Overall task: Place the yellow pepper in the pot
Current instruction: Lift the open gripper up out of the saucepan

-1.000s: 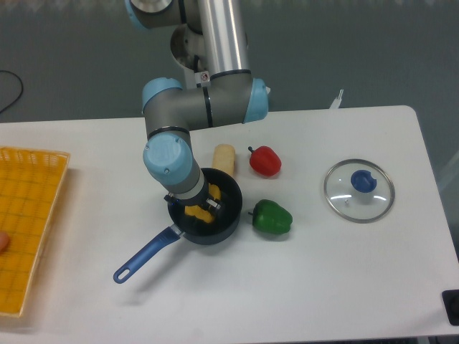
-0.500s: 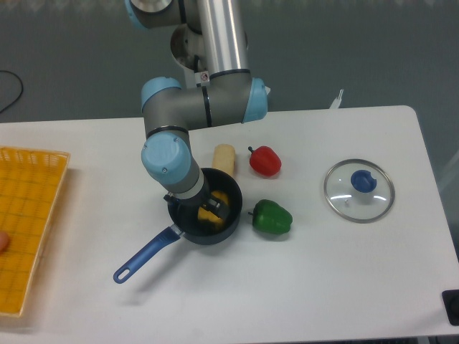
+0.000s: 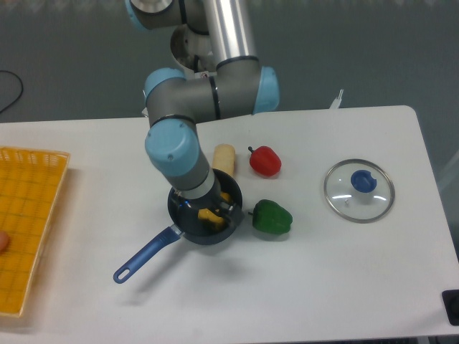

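Camera view, the only one we have, is showing us the gripper point(image 3: 206, 209) hanging above the pot point(image 3: 188, 228), with the yellow pepper point(image 3: 209, 213) lying on the pot's floor between the fingers. We are judging the claw to be spread apart: a dark finger is showing on each side of the pepper and neither seems to be pressing it, though the wrist is hiding much of the mouth (so we are saying this with some caution).

Compared with half a second ago, the arm's upper joints are now sitting a little further right and the wrist is looking larger and more tilted, while the pepper is staying in the same spot in the pot. We are reading that as the release being done and the arm beginning to lift away. That would mean the placing itself is finished, and only a clean withdrawal is remaining.

Around the pot, the green pepper point(image 3: 272, 218) is resting just to its right, the red pepper point(image 3: 265, 160) is sitting further back, and the pale corn piece point(image 3: 224, 157) is standing just behind the pot's far rim. The glass lid point(image 3: 358, 190) is lying well to the right.
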You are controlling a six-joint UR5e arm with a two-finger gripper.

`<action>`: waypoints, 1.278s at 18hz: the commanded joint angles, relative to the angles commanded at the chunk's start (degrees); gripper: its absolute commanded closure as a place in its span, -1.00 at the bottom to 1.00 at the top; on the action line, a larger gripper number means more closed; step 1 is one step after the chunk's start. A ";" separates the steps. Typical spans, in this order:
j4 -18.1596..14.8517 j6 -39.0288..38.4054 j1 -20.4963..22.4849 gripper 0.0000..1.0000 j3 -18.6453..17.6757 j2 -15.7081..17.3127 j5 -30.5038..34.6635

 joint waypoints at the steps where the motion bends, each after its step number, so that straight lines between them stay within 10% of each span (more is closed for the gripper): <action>1: 0.00 1.06 0.53 -1.00 -0.09 0.35 0.00; 23: -4.75 23.82 14.23 -1.00 -1.84 7.12 -8.79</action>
